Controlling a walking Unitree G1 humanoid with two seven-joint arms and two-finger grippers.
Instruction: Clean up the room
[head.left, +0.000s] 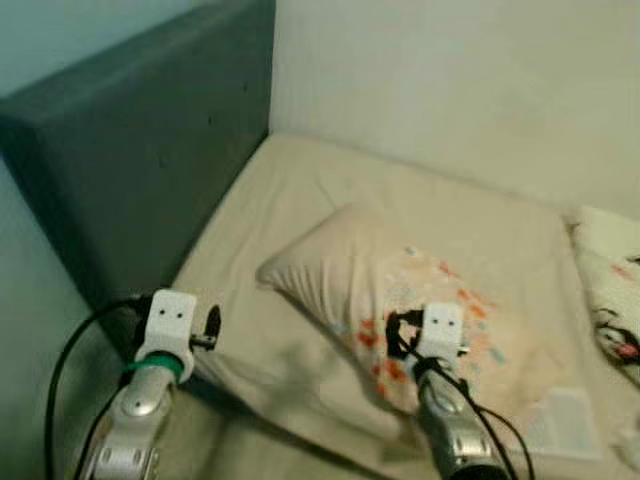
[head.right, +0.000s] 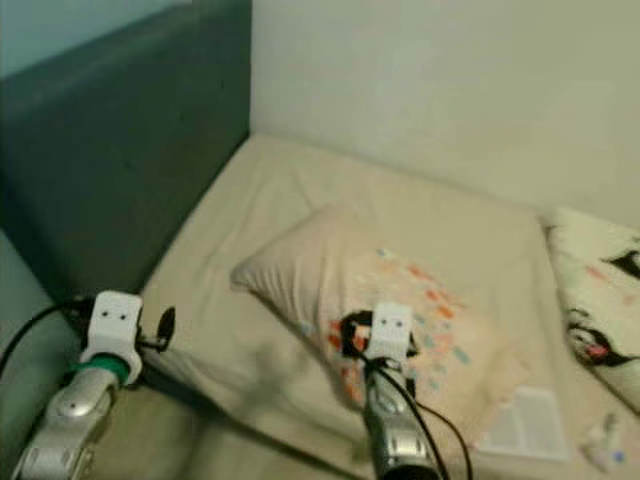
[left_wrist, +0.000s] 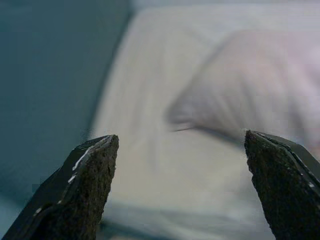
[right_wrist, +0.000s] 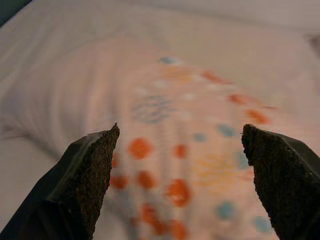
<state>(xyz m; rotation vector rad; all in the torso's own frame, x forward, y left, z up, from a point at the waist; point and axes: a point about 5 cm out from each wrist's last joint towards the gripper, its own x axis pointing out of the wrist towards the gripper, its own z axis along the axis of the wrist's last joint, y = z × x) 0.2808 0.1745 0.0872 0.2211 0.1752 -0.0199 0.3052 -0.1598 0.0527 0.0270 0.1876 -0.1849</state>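
A cream pillow (head.left: 400, 310) with orange and blue spots lies crooked in the middle of the beige bed (head.left: 300, 200). My right gripper (right_wrist: 180, 175) hovers over the pillow's spotted near part, open, with nothing between its fingers (right_wrist: 85, 175). My left gripper (left_wrist: 182, 180) is open too, held above the bed's near left edge and pointing at the pillow's pale left corner (left_wrist: 235, 95). In the head views the right wrist (head.left: 440, 335) is in front of the pillow and the left wrist (head.left: 168, 325) is by the headboard's lower end.
A dark grey padded headboard (head.left: 140, 150) stands along the left of the bed, a pale wall (head.left: 450, 80) behind it. A white cushion with black and red print (head.left: 610, 290) lies at the right edge. A flat white packet (head.right: 522, 425) and a small object (head.right: 603, 440) rest near the front right.
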